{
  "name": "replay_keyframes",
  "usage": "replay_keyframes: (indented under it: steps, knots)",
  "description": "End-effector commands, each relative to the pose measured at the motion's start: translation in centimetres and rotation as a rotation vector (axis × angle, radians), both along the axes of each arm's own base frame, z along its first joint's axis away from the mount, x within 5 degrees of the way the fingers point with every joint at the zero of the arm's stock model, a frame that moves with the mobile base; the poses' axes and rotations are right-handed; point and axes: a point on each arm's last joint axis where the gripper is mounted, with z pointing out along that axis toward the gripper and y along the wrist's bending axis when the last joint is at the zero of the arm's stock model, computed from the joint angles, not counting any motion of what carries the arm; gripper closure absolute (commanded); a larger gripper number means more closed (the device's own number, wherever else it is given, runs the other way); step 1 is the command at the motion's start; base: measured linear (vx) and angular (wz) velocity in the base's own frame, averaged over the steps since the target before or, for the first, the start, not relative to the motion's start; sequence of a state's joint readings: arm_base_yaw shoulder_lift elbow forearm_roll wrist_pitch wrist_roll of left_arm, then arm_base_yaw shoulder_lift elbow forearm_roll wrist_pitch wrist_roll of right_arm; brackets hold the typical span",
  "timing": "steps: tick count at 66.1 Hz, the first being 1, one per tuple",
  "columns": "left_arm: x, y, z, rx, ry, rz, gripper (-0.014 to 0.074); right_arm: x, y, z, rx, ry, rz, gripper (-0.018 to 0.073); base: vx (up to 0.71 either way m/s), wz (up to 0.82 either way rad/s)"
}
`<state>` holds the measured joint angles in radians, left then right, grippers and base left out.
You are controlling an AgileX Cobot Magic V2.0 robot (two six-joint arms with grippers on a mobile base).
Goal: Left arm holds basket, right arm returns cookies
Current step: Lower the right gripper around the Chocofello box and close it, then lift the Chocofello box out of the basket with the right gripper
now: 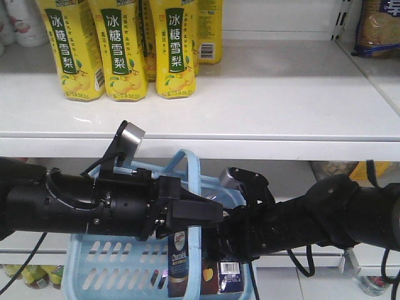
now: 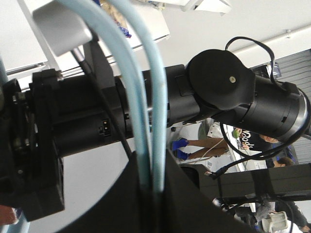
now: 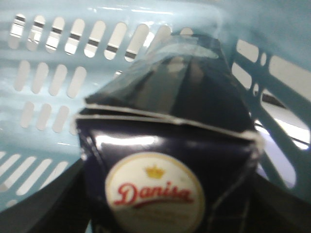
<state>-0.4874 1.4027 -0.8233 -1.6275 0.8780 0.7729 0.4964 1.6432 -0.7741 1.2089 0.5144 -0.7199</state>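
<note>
White shelf behind, cookies (inside basket) between right fingers

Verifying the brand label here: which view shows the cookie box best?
The right wrist view: the cookie box fills the frame inside the basket, its round Danisa logo readable. The front view shows only its lower part, beneath the left arm and right arm. The left wrist view shows none of it.

In the right wrist view the cookies box is blurred and its lower part is cut off. The right gripper shows only as dark smeared fingers at both sides, contact unreadable. In the front view the basket is cut off below, and several yellow bottles lose their tops.
</note>
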Motion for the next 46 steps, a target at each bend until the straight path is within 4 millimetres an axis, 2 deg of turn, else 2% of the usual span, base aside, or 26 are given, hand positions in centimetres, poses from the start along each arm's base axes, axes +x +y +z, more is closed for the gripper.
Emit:
replay_keyframes:
  steps: [1, 8, 28, 37, 46]
  knots:
    - [-0.3, 0.0, 3.4, -0.153, -0.043, 0.002, 0.0599, 0.9, -0.1, 0.7, -0.012, -0.072, -0.015, 0.0117, 0.00, 0.00]
    - [-0.3, 0.0, 3.4, -0.153, -0.043, 0.002, 0.0599, 1.0, -0.2, 0.6, -0.018, -0.078, -0.024, 0.0167, 0.00, 0.00]
    - [-0.3, 0.0, 3.4, -0.153, -0.043, 0.002, 0.0599, 0.7, 0.0, 0.7, -0.001, -0.056, 0.003, 0.0385, 0.00, 0.00]
    - [-0.3, 0.0, 3.4, -0.153, -0.043, 0.002, 0.0599, 0.6, 0.0, 1.1, 0.005, -0.064, 0.021, 0.0424, 0.00, 0.00]
    - [-0.3, 0.0, 3.4, -0.153, -0.043, 0.002, 0.0599, 0.3, -0.2, 2.6, 0.027, -0.112, 0.016, 0.0428, 0.00, 0.00]
